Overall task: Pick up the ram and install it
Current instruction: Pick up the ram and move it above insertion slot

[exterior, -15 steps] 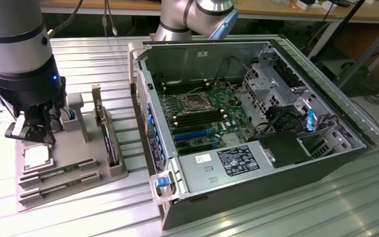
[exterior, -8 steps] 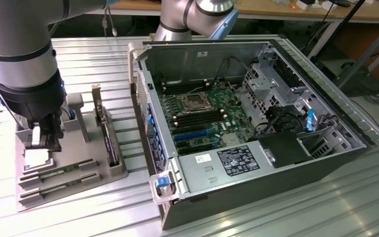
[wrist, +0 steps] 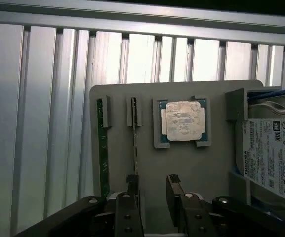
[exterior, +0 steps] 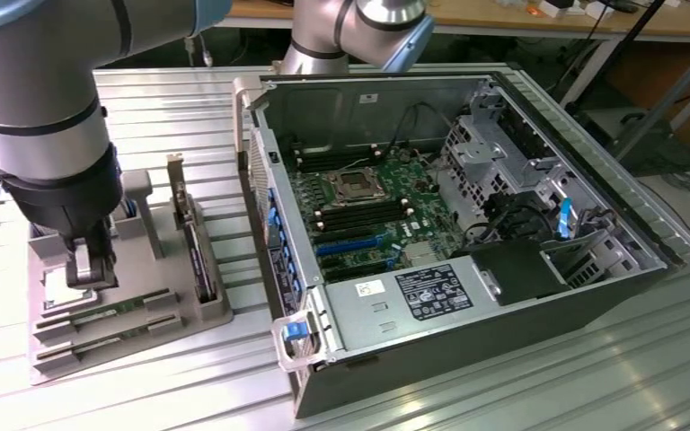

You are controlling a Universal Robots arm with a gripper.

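The ram (wrist: 135, 143) stands on edge in the grey tray (wrist: 182, 168), beside its twin (wrist: 101, 148). Our gripper (wrist: 153, 185) hangs over it, jaws wide open and empty. One finger (wrist: 132, 190) sits right above the stick, though, so we judge a descent could jam onto its edge.

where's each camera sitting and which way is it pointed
Exterior view: off the arm, raised, looking down at an angle on the open computer case and grey tray on the ribbed table; the arm and its gripper show over the tray.
Wrist view: on the wrist, looking down past the open fingers at the tray's two ram sticks, processor and hard drive.
Shared: the tray, gripper and table.
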